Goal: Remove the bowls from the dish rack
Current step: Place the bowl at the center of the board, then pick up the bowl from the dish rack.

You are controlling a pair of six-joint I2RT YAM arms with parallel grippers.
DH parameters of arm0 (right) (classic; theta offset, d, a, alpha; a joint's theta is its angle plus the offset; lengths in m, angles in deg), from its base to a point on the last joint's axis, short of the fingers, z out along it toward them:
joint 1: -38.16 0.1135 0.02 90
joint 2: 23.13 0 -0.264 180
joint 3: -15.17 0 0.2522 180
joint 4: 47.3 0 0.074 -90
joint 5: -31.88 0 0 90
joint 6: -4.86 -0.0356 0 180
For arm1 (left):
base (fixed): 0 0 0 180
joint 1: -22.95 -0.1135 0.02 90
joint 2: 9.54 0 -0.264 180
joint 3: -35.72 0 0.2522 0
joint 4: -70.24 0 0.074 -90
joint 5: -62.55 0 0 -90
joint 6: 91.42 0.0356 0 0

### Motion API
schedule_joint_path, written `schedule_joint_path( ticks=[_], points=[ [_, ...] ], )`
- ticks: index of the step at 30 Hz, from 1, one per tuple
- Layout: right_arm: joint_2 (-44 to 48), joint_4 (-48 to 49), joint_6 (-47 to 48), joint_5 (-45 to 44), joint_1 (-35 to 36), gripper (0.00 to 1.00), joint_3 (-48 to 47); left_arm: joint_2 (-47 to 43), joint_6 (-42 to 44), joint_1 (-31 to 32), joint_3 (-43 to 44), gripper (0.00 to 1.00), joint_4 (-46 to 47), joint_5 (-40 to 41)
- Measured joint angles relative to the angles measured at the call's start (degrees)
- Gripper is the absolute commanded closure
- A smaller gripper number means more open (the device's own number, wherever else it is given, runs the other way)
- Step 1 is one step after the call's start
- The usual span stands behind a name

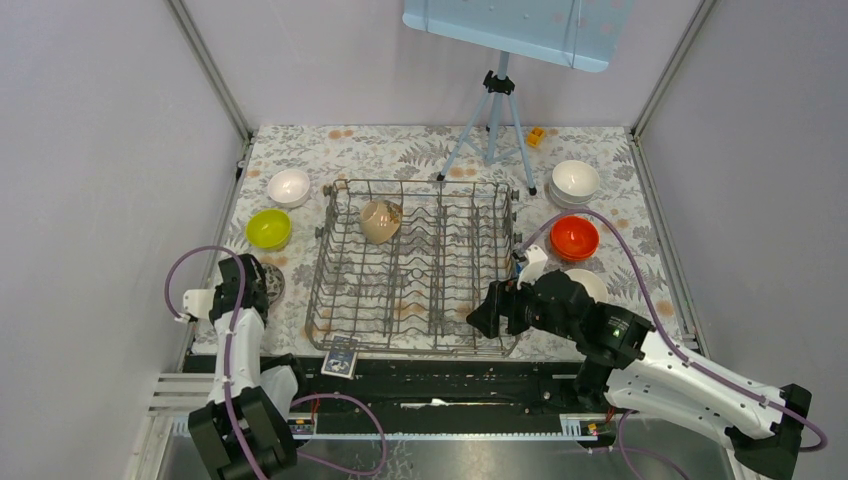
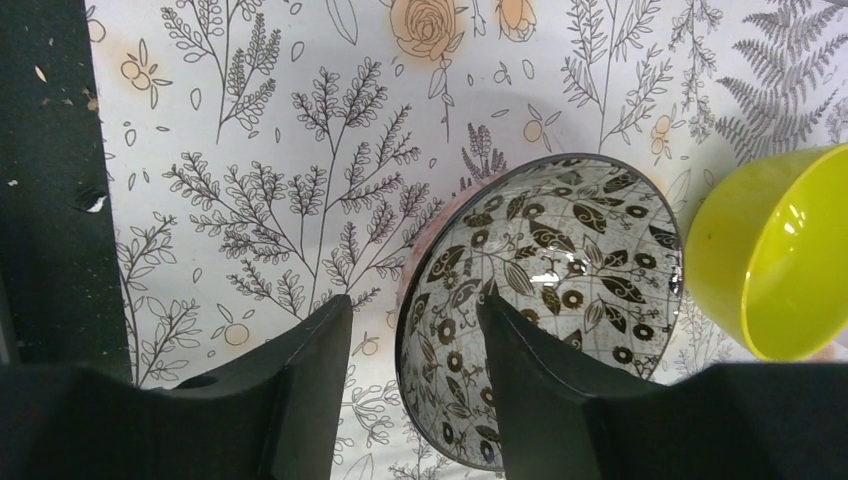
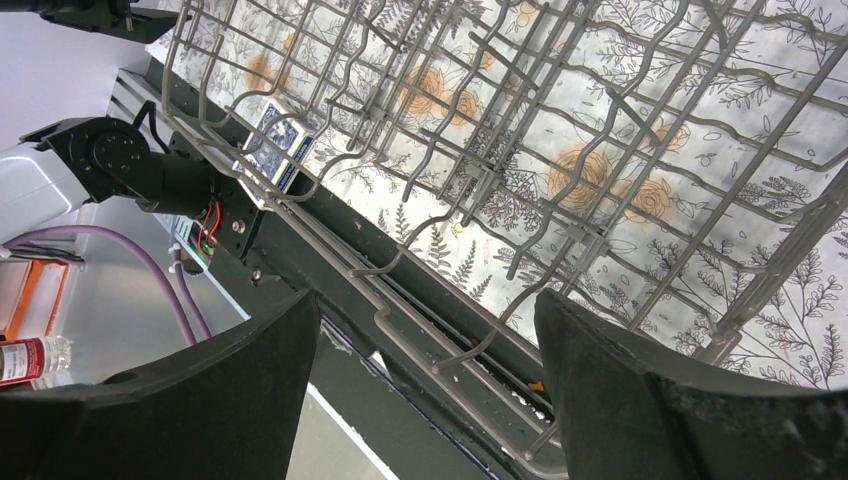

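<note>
Right hand [image 1: 478,318], wide and empty, sits at the near-right corner of the dish rack [image 1: 420,183]. From it, the beige bowl [image 1: 380,222] lies at 10 to 11 o'clock. Left hand [image 2: 412,312], parted astride a patterned bowl [image 2: 560,260], is farther off.

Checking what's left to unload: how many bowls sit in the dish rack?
1. A beige bowl lies tipped among the tines at the far left of the dish rack. The right arm covers the rack's near right corner, so one may hide there.

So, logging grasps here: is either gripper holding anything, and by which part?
Nothing held: left gripper stands open astride the rim of the patterned bowl; right gripper open, empty.
</note>
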Motion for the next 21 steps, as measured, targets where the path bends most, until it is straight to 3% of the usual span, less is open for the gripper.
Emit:
schedule_joint_path(
  ticks=[1,4,5,16,21],
  points=[
    [0.17,0.00,0.00,-0.28,0.00,0.14,0.00,-0.22,0.15,0.00,0.00,0.34,-0.02,-0.11],
    [0.46,-0.02,0.00,-0.59,0.00,0.12,0.00,-1.46,0.79,0.00,0.04,0.03,-0.24,-0.42],
    [0.50,-0.02,0.00,-0.70,0.00,0.11,0.00,-2.01,1.27,0.00,0.09,0.02,-0.44,-0.55],
    [-0.90,-6.86,2.03,-6.08,-0.02,0.00,-5.18,-3.93,12.28,0.44,12.22,0.01,-3.52,-3.50],
    [-4.35,-8.57,3.87,-8.24,-0.02,0.00,-11.63,-3.98,19.04,5.60,21.46,0.01,-3.50,-6.97]
  ],
)
